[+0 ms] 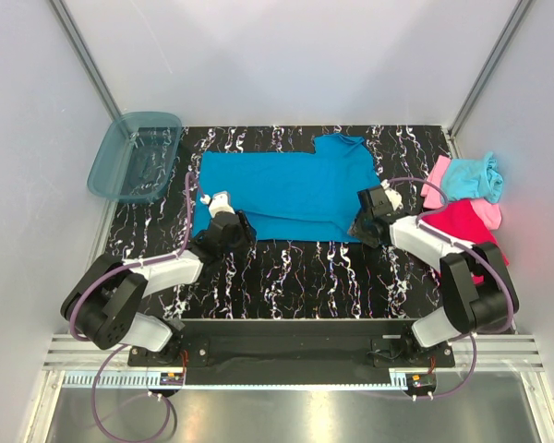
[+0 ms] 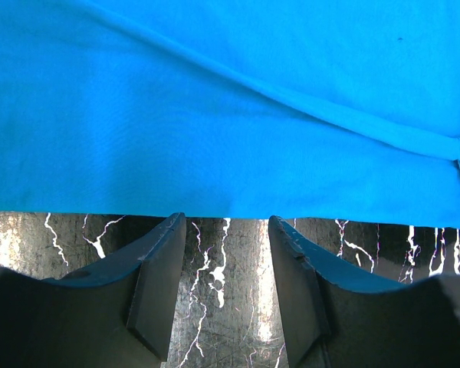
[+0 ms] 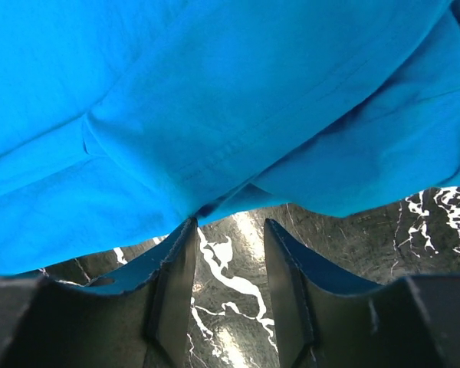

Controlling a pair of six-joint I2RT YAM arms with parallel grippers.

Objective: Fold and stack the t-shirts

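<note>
Four t-shirts are on the black marbled table (image 1: 286, 272). One, the blue t-shirt (image 1: 286, 189), lies spread flat across the middle, its collar end toward the right and its near hem running along the table's centre. The other three sit in one loose heap at the right edge: the aqua t-shirt (image 1: 471, 175) on top, the light pink t-shirt (image 1: 488, 214) under it, and the red t-shirt (image 1: 462, 229) lowest and nearest. One see-through teal bin (image 1: 120, 189) stands at the far left corner.

Two arms reach in from the near edge. The left fingers (image 2: 169, 245) are spread apart with bare table between them, their tips just at the blue hem, gripping nothing. The right fingers (image 3: 180, 245) are likewise parted and empty, their tips at the folded edge on the blue t-shirt's right side.
</note>
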